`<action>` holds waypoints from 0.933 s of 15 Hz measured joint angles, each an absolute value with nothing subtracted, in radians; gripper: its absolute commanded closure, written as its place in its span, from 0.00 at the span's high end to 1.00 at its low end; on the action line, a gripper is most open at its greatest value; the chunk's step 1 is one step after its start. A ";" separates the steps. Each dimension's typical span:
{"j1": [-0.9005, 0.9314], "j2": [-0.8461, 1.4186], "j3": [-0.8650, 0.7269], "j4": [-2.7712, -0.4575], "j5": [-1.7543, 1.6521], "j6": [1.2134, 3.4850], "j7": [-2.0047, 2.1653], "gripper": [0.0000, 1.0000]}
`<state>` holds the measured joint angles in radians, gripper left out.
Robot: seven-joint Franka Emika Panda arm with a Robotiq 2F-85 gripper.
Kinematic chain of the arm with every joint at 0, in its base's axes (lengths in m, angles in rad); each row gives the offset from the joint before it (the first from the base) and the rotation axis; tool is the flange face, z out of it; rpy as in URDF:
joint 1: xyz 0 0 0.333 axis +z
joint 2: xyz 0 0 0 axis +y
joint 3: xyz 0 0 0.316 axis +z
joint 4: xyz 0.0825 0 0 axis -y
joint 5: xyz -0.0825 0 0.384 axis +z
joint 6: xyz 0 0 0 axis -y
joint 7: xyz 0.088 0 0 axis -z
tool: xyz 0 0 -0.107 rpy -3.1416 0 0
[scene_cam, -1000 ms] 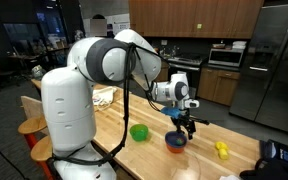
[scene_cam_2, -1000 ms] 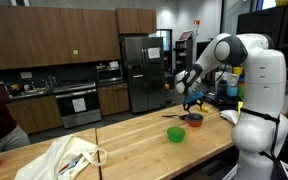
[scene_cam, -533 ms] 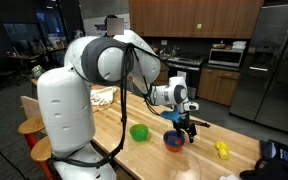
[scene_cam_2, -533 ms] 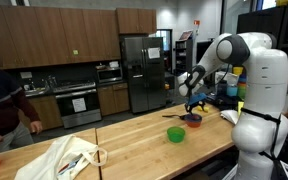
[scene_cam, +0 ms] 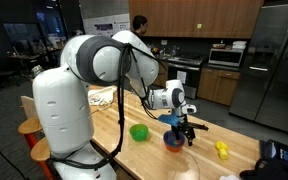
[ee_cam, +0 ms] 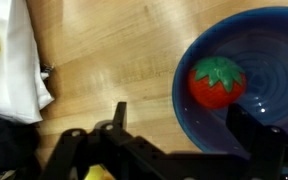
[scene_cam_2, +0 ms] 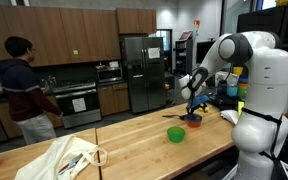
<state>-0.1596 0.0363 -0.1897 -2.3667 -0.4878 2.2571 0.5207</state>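
Item: tool (scene_cam: 187, 128), jaws wide, empty. We log it slightly lower vs a sec ago, now just above bowl (ee_cam: 269, 45) on desk (ee_cam: 114, 60). Strawberry (ee_cam: 216, 82) inside bowl, untouched.

Glossy blue plastic bowl (ee_cam: 269, 50), textured red plastic strawberry (ee_cam: 216, 82), satin wooden table (ee_cam: 114, 50), white cloth (ee_cam: 14, 70).

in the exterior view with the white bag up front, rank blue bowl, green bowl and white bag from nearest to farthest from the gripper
From the gripper in an exterior view:
1. blue bowl, right beneath the open fingers.
2. green bowl, beside the blue bowl, a little toward the camera.
3. white bag, far off at the near end of the wooden top.
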 measured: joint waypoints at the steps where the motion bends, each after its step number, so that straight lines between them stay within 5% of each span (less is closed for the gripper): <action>1: -0.160 0.033 -0.190 -2.374 -0.491 2.262 0.521 1.00; 14: -0.159 0.033 -0.188 -2.388 -0.504 2.271 0.522 1.00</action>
